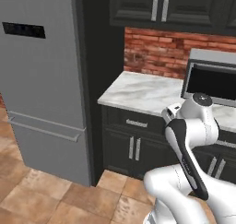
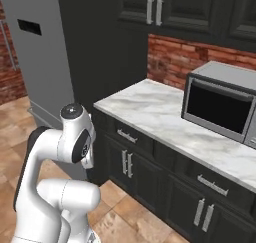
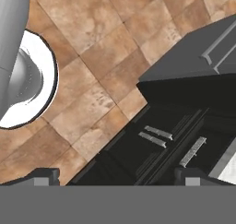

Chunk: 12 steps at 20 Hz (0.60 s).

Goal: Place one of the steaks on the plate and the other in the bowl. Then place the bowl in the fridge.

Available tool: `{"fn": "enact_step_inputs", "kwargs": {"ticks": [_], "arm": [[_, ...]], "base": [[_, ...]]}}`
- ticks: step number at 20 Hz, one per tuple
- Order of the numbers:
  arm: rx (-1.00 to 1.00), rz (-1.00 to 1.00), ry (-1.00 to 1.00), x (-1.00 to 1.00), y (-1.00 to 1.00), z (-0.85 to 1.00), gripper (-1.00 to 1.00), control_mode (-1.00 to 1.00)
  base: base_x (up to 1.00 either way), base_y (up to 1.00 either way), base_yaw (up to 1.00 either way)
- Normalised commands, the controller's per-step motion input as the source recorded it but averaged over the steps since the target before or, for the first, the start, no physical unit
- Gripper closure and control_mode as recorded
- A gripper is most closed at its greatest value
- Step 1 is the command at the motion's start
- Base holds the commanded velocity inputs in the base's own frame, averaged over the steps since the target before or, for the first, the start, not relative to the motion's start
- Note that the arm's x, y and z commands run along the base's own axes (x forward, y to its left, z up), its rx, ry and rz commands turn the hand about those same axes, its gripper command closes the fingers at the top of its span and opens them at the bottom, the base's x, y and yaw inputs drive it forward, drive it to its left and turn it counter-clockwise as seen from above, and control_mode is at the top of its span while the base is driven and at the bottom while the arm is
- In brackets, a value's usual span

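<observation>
The fridge [image 1: 41, 80] stands shut at the left, tall and grey with a black side panel; it also rises at the far left of the right base view [image 2: 35, 62]. The steaks, the plate and the bowl are out of view. In the hand view my gripper [image 3: 117, 176] is open, its two dark fingertips [image 3: 46, 174] far apart with nothing between them. It points down at the brown tiled floor [image 3: 92, 48] and the dark cabinet fronts [image 3: 156, 135]. My arm is folded up in front of the counter.
A marble counter [image 1: 138, 91] runs right of the fridge over dark drawers and doors [image 1: 133, 147]. A grey microwave [image 2: 220, 104] sits on it. Dark wall cabinets [image 1: 161, 4] hang above a brick wall [image 1: 156, 50]. Open tiled floor [image 1: 41, 195] lies before the fridge.
</observation>
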Motion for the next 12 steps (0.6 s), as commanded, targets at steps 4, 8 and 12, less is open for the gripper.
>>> {"fn": "enact_step_inputs", "kwargs": {"ticks": [4,8,12], "arm": [[0.00,0.00,0.00,0.00,0.00,0.00,-1.00,1.00],[0.00,0.00,0.00,0.00,0.00,0.00,-1.00,1.00],[0.00,0.00,0.00,0.00,0.00,0.00,-1.00,1.00]], "base": [[0.02,0.59,-0.09],[0.00,0.47,-0.21],[-0.04,0.60,-0.23]]}}
